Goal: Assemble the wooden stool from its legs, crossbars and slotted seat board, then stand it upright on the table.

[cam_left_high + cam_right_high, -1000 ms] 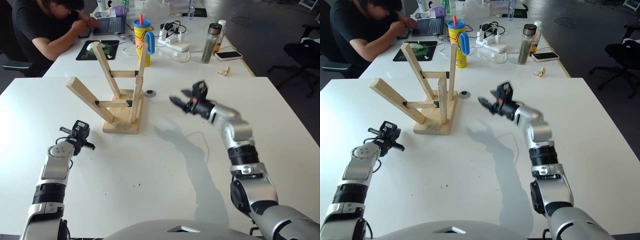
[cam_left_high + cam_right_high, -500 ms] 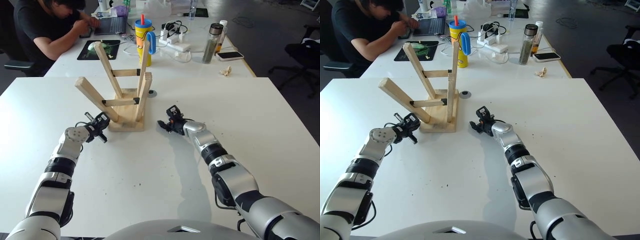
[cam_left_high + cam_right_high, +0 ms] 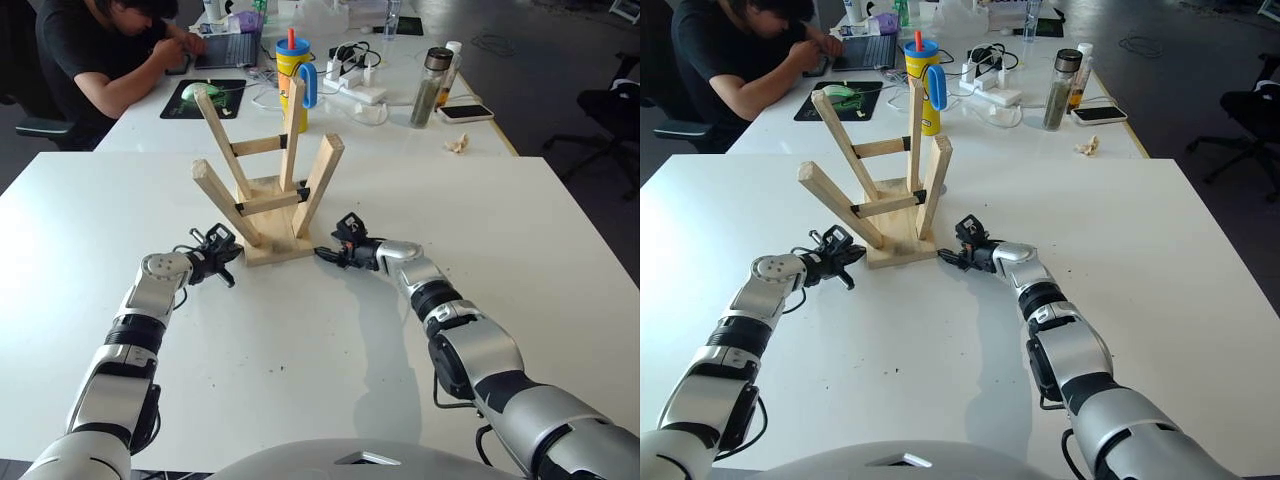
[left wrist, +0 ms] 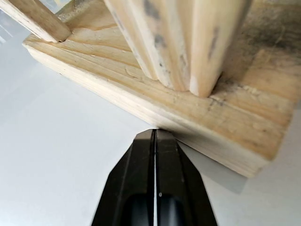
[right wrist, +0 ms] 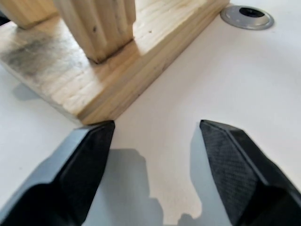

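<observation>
Your left gripper (image 4: 155, 134) is together at the seat board's (image 3: 268, 252) 8 o'clock, right gripper (image 5: 155, 136) apart at 4: uneven nudging could topple the stool (image 3: 265, 203).

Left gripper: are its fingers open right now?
No, the left gripper is shut, fingers pressed together, tip at the edge of the seat board.

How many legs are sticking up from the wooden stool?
4 legs. The back left leg leans left. The back right leg stands nearly straight. The front left leg tilts low. The front right leg tilts right. All rise from the seat board. None seems hidden.
</observation>
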Motion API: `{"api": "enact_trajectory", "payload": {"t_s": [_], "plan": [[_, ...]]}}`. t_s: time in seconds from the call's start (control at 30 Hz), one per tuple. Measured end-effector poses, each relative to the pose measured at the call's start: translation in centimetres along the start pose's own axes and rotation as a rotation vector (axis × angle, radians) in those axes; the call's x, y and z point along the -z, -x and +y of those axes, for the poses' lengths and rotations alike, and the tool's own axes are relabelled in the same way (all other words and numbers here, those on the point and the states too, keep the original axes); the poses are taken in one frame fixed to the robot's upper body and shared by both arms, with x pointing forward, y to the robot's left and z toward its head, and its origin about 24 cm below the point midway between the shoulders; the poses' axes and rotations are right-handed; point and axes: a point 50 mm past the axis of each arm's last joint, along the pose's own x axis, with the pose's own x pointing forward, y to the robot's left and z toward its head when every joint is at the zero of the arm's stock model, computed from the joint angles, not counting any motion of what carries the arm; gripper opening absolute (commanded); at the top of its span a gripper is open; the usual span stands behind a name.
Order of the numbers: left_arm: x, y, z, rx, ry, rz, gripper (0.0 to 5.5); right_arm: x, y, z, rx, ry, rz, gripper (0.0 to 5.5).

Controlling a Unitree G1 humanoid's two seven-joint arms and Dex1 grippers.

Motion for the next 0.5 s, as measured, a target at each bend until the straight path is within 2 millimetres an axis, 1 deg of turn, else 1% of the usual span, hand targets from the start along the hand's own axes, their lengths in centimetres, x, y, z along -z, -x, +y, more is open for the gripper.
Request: {"api": "enact_trajectory", "payload": {"t_s": [0.07,0.17,0.27,0.33,0.4,0.5], "plan": [[0.0,0.5,-0.8,0.022,0.015,-0.002,0.00,0.4,1.0,0.0,-0.049,0.006,0.005,3.38],[0.0,1.3,-2.2,0.050,0.023,0.003,0.00,1.1,2.7,0.7,-0.105,0.031,0.022,3.38],[0.4,2.5,-3.5,0.064,0.023,0.012,0.00,1.7,4.2,2.4,-0.163,0.056,0.044,3.38],[0.7,3.5,-4.0,0.065,0.026,0.031,0.00,2.2,4.9,4.5,-0.221,0.036,0.046,3.38],[0.8,4.2,-4.3,0.065,0.037,0.043,0.00,2.6,5.4,6.0,-0.261,0.033,0.053,3.38],[1.0,4.9,-4.7,0.052,0.041,0.046,0.00,3.0,5.9,7.2,-0.264,0.041,0.057,3.38]]}}
